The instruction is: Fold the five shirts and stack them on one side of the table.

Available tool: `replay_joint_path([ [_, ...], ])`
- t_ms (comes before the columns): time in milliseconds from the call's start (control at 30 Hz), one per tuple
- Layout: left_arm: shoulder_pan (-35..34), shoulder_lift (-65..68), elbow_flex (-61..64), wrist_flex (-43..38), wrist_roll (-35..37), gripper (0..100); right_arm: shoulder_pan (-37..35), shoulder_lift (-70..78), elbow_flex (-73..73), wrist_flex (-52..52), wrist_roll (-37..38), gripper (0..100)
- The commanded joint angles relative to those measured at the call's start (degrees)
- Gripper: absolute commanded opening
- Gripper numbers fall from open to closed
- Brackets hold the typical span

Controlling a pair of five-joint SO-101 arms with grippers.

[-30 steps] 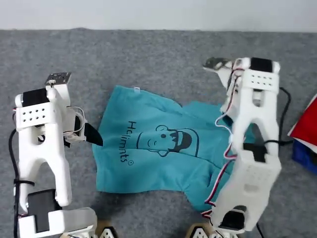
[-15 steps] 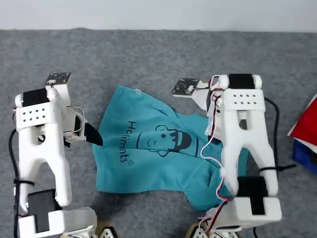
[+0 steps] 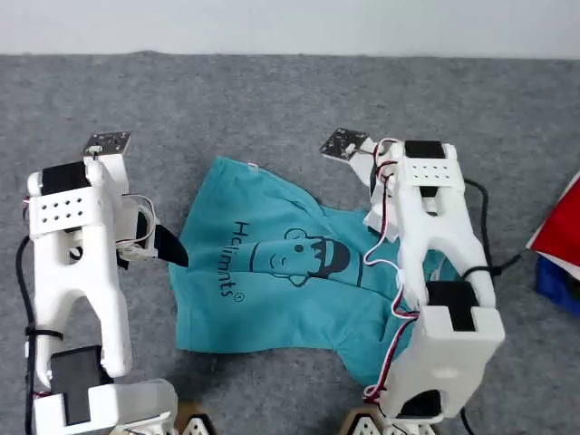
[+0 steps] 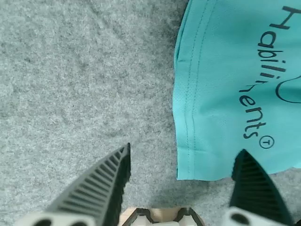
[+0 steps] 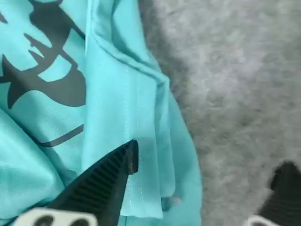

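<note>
Teal shirt (image 3: 272, 272) lies print-up near the middle of the grey table cover (image 3: 272, 100), between the two arms. It is spread but not flat. The hem side faces the left arm, and the side under the right arm is bunched into ridges with a doubled-over flap.

Left gripper (image 4: 183, 155): jaws spread wide, set low beside the hem corner. One finger stands over bare cover and the other over cloth, so the hem edge runs between them. Judged purpose: positioned to close on that corner.

Right gripper (image 5: 207, 160): jaws likewise spread, nothing held. The ribbed finger is over the doubled seam and the other is above bare cover, bracketing the shirt's outer edge. Whether the ribbed finger actually touches the cloth cannot be settled from the wrist view. Judged purpose: placed to take the loose flap and either smooth it or carry it across.

Red cloth (image 3: 560, 227) lies over blue cloth (image 3: 555, 281) at the table edge on the right arm's side, well apart from the teal shirt. This is probably the stacking side, though too little shows to confirm folding.
</note>
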State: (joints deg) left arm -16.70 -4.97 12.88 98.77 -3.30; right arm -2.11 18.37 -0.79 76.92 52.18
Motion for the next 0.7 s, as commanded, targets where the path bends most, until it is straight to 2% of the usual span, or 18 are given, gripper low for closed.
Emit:
replay_joint_path([
  [0, 0.09, -2.81, -0.13, 1.76, 0.7, 33, 0.84, 0.04, -1.67, -1.27, -0.53, 26.9],
  [233, -0.09, -2.81, -0.13, 1.76, 0.7, 33, 0.84, 0.31, -1.67, -2.68, -0.44, 0.8],
  [667, 0.09, -2.81, -0.13, 1.76, 0.7, 33, 3.91, 0.22, -1.67, -6.64, -0.26, 0.8],
])
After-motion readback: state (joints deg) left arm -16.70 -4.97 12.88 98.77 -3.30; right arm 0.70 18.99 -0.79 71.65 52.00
